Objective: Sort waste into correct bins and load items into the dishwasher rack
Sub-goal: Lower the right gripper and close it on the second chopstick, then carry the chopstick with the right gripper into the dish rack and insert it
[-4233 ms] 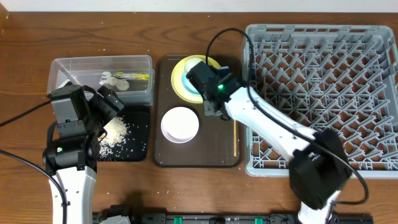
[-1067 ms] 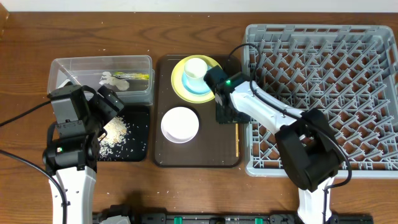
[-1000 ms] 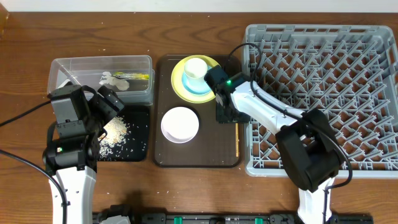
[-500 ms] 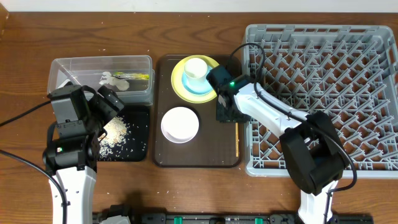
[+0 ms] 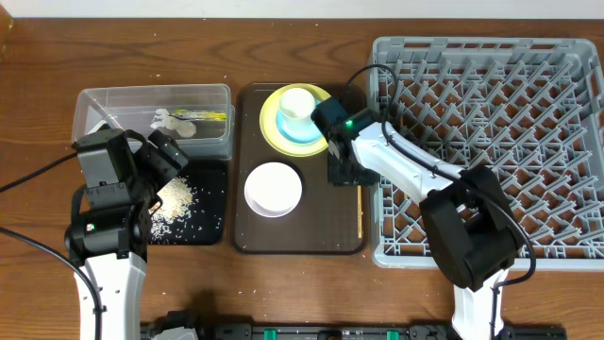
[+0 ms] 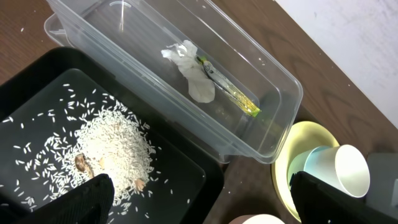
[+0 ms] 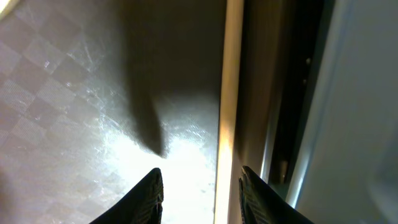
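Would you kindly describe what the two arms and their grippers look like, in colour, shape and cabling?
Both the left arm and right arm have smooth white tubular links joined by bulky black joint housings, each showing a small green indicator light. Thin black cables trail from both. The left gripper and right gripper have dark matte jaws with rounded tips.

The left arm [image 5: 104,236] stood near the left edge, and the left gripper [image 5: 168,157] had its jaws wide apart. The right arm [image 5: 406,175] reached from the front edge toward the middle. The right gripper [image 5: 342,176] pointed down, its fingers [image 7: 152,190] a little apart.
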Controlling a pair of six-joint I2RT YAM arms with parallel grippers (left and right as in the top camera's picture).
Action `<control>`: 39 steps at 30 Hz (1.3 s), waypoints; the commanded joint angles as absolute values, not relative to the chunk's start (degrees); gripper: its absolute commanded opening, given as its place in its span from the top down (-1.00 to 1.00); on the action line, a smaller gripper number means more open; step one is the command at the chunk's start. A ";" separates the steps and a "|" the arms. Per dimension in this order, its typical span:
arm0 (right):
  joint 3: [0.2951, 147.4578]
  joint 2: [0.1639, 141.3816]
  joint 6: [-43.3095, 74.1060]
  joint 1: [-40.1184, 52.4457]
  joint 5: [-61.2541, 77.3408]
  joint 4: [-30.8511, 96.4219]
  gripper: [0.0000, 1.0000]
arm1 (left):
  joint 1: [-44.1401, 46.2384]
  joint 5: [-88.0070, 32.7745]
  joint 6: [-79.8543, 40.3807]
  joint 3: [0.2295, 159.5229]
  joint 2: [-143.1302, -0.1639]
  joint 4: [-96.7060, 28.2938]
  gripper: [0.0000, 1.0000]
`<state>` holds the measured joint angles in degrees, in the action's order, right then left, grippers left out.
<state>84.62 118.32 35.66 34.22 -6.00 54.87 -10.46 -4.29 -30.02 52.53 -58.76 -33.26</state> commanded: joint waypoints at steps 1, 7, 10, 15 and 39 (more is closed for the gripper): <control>86.17 119.17 34.63 35.51 -7.51 55.02 0.24 | -10.76 -4.01 -29.89 53.76 -58.83 -33.43 -0.87; 86.17 119.17 34.63 36.91 -7.90 54.89 0.22 | -10.76 -4.01 -29.89 53.76 -58.83 -33.43 -0.87; 86.15 119.17 34.65 37.67 -9.63 55.16 0.19 | -10.76 -4.01 -29.89 53.76 -58.83 -33.43 -0.87; 86.08 119.17 35.99 37.76 -10.70 56.42 0.16 | -10.76 -4.01 -29.89 53.76 -58.83 -33.43 -0.87; 85.12 122.89 36.36 37.15 -7.92 55.90 0.14 | -10.76 -4.01 -29.89 53.76 -58.83 -33.43 -0.87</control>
